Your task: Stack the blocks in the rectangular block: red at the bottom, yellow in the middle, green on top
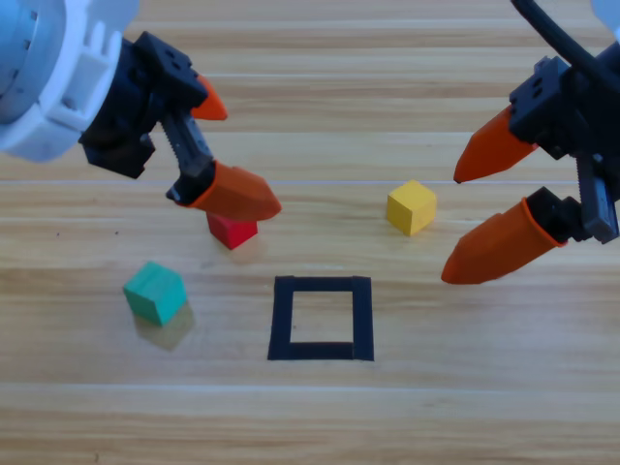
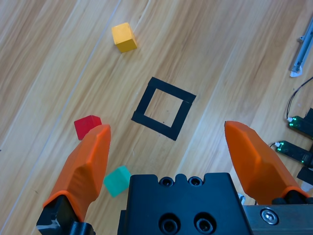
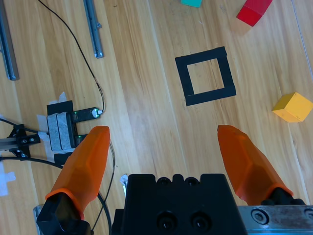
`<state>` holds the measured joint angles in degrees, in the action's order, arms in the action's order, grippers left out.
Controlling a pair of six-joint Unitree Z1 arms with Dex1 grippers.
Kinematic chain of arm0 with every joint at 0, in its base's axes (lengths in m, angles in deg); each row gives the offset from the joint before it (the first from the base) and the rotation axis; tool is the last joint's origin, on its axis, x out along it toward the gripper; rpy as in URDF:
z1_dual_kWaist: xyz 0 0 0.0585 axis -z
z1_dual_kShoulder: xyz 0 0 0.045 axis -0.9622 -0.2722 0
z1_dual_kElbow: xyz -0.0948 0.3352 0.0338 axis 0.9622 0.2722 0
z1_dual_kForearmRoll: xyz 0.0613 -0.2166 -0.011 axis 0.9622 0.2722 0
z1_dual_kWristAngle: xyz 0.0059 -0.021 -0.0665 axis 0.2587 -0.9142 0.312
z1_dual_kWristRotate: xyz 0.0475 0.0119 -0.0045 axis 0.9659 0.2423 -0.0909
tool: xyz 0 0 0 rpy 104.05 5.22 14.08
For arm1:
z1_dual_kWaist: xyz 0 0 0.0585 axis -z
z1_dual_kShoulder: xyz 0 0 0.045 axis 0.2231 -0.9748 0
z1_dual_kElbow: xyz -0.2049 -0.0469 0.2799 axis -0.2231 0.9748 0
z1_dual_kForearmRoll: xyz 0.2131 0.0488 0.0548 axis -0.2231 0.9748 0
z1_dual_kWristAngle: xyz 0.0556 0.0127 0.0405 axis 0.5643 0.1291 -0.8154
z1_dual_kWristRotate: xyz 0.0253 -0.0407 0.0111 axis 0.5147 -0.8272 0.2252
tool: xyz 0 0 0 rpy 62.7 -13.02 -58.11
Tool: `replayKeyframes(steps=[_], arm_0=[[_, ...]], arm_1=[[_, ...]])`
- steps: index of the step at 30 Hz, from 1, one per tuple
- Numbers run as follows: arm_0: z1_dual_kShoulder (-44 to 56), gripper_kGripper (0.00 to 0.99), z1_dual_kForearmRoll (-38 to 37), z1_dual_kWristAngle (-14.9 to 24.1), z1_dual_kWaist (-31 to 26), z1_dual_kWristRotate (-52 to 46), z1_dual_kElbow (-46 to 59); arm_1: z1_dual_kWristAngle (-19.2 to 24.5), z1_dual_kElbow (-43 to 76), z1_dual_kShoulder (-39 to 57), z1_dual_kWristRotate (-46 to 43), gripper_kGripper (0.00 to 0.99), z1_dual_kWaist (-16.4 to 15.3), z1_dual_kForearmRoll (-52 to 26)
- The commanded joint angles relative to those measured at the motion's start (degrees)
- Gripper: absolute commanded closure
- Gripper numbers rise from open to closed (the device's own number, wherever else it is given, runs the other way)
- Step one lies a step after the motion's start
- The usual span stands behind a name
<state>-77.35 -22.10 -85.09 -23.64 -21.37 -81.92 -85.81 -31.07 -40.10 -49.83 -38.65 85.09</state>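
The red cube (image 1: 232, 232) lies left of centre, partly under the lower jaw of my left gripper (image 1: 250, 160), which hangs open above it and holds nothing. The teal-green cube (image 1: 155, 292) sits to the front left. Right of centre is the yellow cube (image 1: 411, 207). The black tape square (image 1: 321, 285) is at the front middle with nothing inside it. At the right, my right gripper (image 1: 451, 230) is open and holds nothing, beside the yellow cube. The left wrist view shows the red cube (image 2: 87, 126), green cube (image 2: 117, 181), yellow cube (image 2: 123, 37) and square (image 2: 142, 105).
The right wrist view shows metal rails (image 3: 93, 27), a taped circuit board (image 3: 63, 129) and thin black cables off to one side of the square (image 3: 200, 55). More boards (image 2: 298, 147) and a rail (image 2: 301, 49) show in the left wrist view.
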Motion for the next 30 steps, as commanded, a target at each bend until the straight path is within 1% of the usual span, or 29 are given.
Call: replayKeyframes(steps=[1, 7, 9, 11, 14, 15, 18, 20, 23, 24, 26, 28, 30], arm_0=[[0.72, 0.000, -0.36, 0.50, -0.55, -0.92, 2.42], [0.63, 0.000, -0.89, 0.50, -0.64, -1.54, 2.68], [0.54, 0.000, -1.15, 0.50, -0.64, -1.89, 2.77], [0.45, 0.000, -1.50, 0.50, -0.64, -2.06, 3.12], [0.19, 0.000, -1.59, 0.67, -0.64, -2.06, 3.12], [0.19, 0.000, -1.59, 0.76, -0.64, -2.15, 3.12], [0.28, 0.000, -1.59, 1.11, -0.64, -2.42, 3.21], [0.28, 0.000, -1.59, 1.20, -0.81, -2.59, 3.38], [0.36, 0.000, -1.59, 1.46, -1.34, -3.73, 3.73], [0.28, 0.000, -1.59, 1.81, -1.61, -4.79, 3.73], [-0.43, 0.000, -1.50, 3.57, -2.40, -8.30, 3.29], [-1.31, 0.000, -1.50, 4.19, -4.07, -12.08, 3.03], [-2.54, 0.000, -1.59, 4.63, -6.53, -16.39, 2.94]], arm_1=[[0.25, 1.67, -0.32, -0.25, 0.021, -1.37, -0.71], [1.48, 1.58, -0.94, 0.28, 0.021, -1.37, -0.71], [4.11, 1.32, -1.73, 1.60, 0.019, -1.37, -0.79], [6.84, -0.09, -4.72, 4.41, 0.019, -1.20, -1.06], [12.29, -3.69, -10.96, 9.60, 0.016, 0.83, -1.32], [13.43, -5.27, -13.42, 11.44, 0.014, 2.06, -1.15], [13.43, -10.37, -19.13, 15.13, 0.007, 7.42, -0.44], [13.43, -14.50, -22.47, 14.96, 0.008, 9.61, 1.14], [13.69, -24.70, -30.12, 12.58, 0.011, 12.43, 8.70], [13.87, -27.69, -32.49, 11.44, 0.011, 12.87, 11.34], [18.00, -32.43, -36.62, 11.00, 0.010, 12.87, 15.20], [19.93, -32.61, -38.12, 11.09, 0.008, 12.87, 15.38], [20.90, -32.61, -39.52, 11.00, 0.008, 12.87, 15.38]])
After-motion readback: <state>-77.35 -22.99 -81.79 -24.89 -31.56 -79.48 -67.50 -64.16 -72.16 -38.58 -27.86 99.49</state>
